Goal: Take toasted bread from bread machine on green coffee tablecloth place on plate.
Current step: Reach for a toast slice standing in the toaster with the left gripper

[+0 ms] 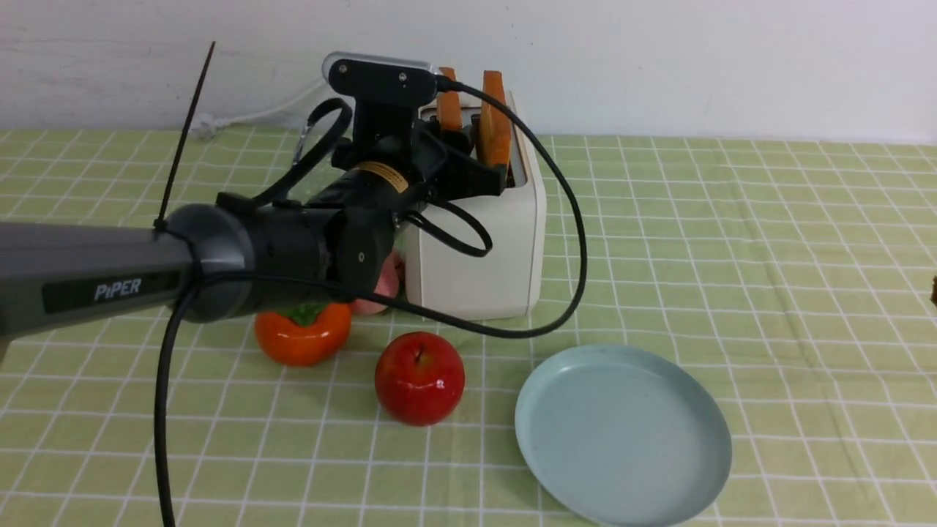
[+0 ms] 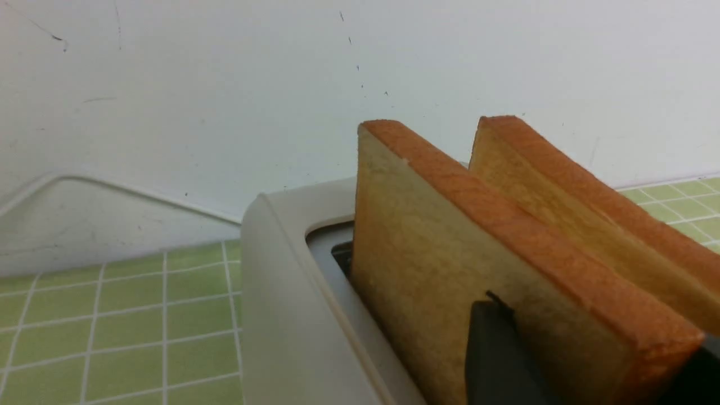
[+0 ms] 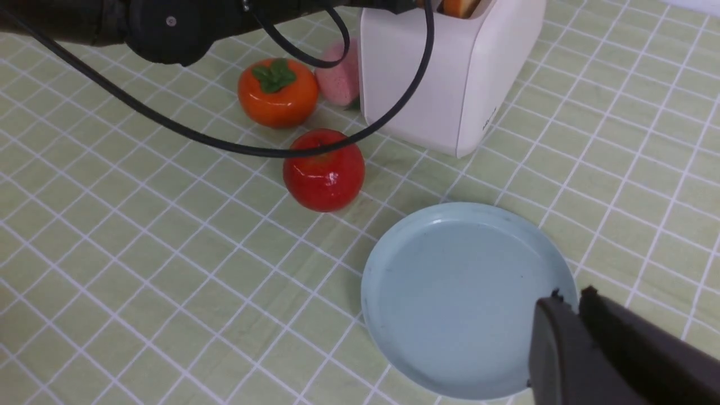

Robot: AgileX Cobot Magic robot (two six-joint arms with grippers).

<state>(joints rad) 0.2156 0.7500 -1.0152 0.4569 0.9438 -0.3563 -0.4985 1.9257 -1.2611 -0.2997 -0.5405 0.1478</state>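
Observation:
Two slices of toasted bread stand upright in the slots of the cream bread machine (image 1: pixel 476 256), on the green coffee tablecloth (image 1: pixel 732 256). My left gripper (image 2: pixel 596 332) is closing on the left slice (image 2: pixel 439 270), with one dark finger on its pale face and the other behind its near corner. The right slice (image 1: pixel 495 121) stands free beside it. The pale blue plate (image 1: pixel 622 439) lies bare in front of the bread machine, to its right. My right gripper (image 3: pixel 571 298) hovers well to the right of the plate, shut with nothing in it.
A red apple (image 1: pixel 419 377), an orange persimmon (image 1: pixel 302 333) and a pink peach (image 1: pixel 381 289) sit left of the plate, near the bread machine's front. The left arm's black cable (image 1: pixel 578 241) loops down past the bread machine. A white wall stands close behind.

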